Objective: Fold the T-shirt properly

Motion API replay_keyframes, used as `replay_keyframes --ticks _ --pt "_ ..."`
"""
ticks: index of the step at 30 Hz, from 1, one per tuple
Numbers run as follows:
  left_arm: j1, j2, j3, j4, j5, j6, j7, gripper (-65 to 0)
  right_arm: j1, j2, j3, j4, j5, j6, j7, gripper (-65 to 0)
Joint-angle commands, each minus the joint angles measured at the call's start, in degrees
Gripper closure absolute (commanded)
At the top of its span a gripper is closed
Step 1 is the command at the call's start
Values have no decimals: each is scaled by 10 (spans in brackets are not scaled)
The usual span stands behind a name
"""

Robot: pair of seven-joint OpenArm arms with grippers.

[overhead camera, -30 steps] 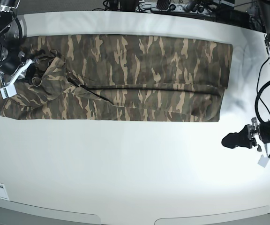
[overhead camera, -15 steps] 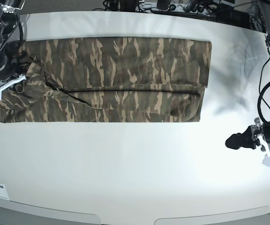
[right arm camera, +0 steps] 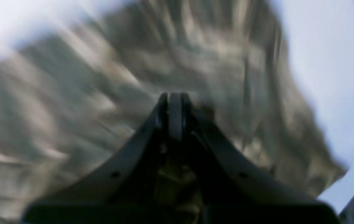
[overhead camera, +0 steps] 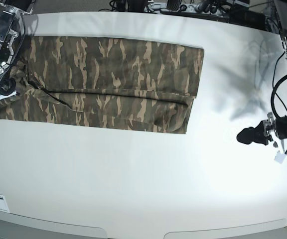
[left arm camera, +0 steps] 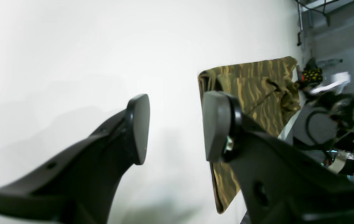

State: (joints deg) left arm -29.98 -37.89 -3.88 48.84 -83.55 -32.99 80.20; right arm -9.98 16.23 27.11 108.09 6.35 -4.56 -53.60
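The T-shirt, in camouflage print, lies as a long folded strip across the far half of the white table. Its left end reaches the table's left edge. My right gripper is at that left end and is shut on the cloth. In the right wrist view the gripper is pressed shut, with the blurred T-shirt all around it. My left gripper hovers open over bare table at the right, well apart from the shirt. In the left wrist view its fingers stand wide apart, and the T-shirt lies beyond them.
Cables and equipment line the table's far edge. A white tag hangs from the left arm near the right edge. The right arm shows past the shirt in the left wrist view.
The right gripper has dragged the T-shirt leftward across the table, so its right end now lies farther left. The left gripper has hardly moved and stays open.
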Motion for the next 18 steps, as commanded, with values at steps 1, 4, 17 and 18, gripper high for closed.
replay_keyframes --ticks 1,4,17,18 --pt "-15 -10 -5 7 -15 9 -2 -297 3 12 3 29 -5 9 12 -60" --pt "-13 -10 -5 7 -15 20 -2 -297 1 27 3 74 -8 43 9 -157" --pt "-1 -4 78 18 -15 14 -2 -297 -39 105 9 92 -43 43 -11 -172" --pt "-3 -4 97 18 -15 12 -2 -297 -40 105 12 92 -46 43 -11 -172"
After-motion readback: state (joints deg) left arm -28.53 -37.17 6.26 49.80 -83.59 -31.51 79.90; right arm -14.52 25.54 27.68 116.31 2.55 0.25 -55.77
